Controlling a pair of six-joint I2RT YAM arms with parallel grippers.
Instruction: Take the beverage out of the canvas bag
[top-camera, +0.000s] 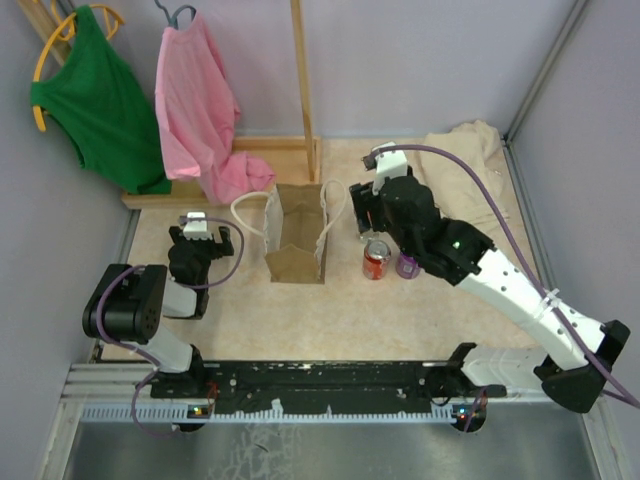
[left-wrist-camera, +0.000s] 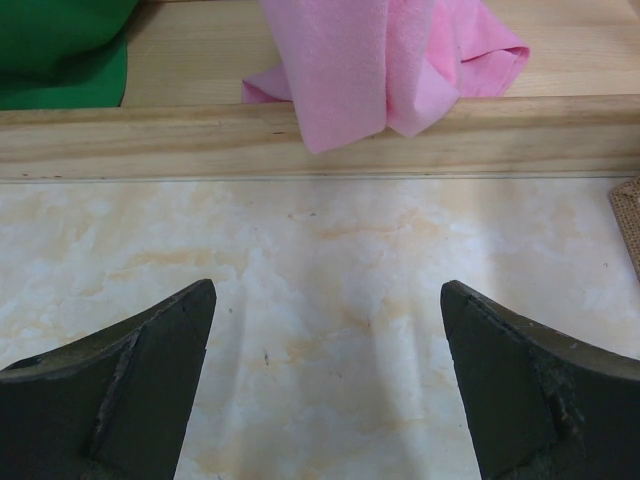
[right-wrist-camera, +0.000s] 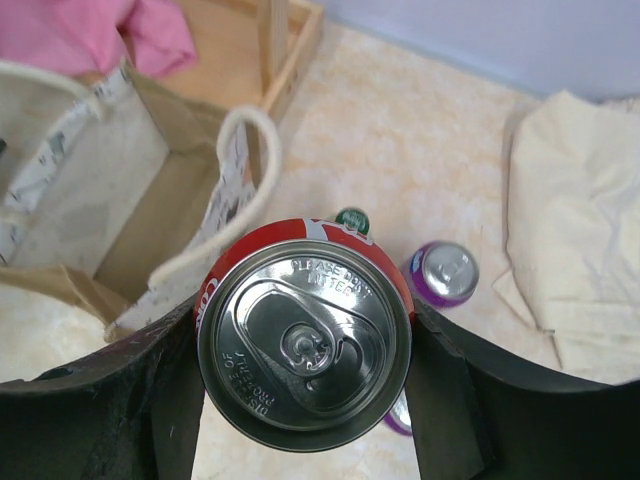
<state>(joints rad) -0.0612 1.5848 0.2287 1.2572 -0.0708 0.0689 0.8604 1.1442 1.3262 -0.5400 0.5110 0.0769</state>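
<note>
The tan canvas bag (top-camera: 297, 235) with white loop handles stands open in the middle of the table; it also shows in the right wrist view (right-wrist-camera: 150, 200), and the part of its inside that I can see holds nothing. My right gripper (top-camera: 373, 240) is just right of the bag and is shut on a red soda can (top-camera: 376, 261), whose silver top (right-wrist-camera: 305, 345) sits between my fingers (right-wrist-camera: 445, 400). The can is lifted clear of the table. My left gripper (top-camera: 200, 226) is open and empty left of the bag, over bare table (left-wrist-camera: 328, 290).
A purple can (top-camera: 408, 265) (right-wrist-camera: 445, 272) and a small green cap (right-wrist-camera: 352, 218) sit below the red can. A cream cloth heap (top-camera: 465, 150) lies at the back right. A wooden rack base (top-camera: 290, 145) with pink (top-camera: 200, 110) and green (top-camera: 95, 90) garments runs along the back left.
</note>
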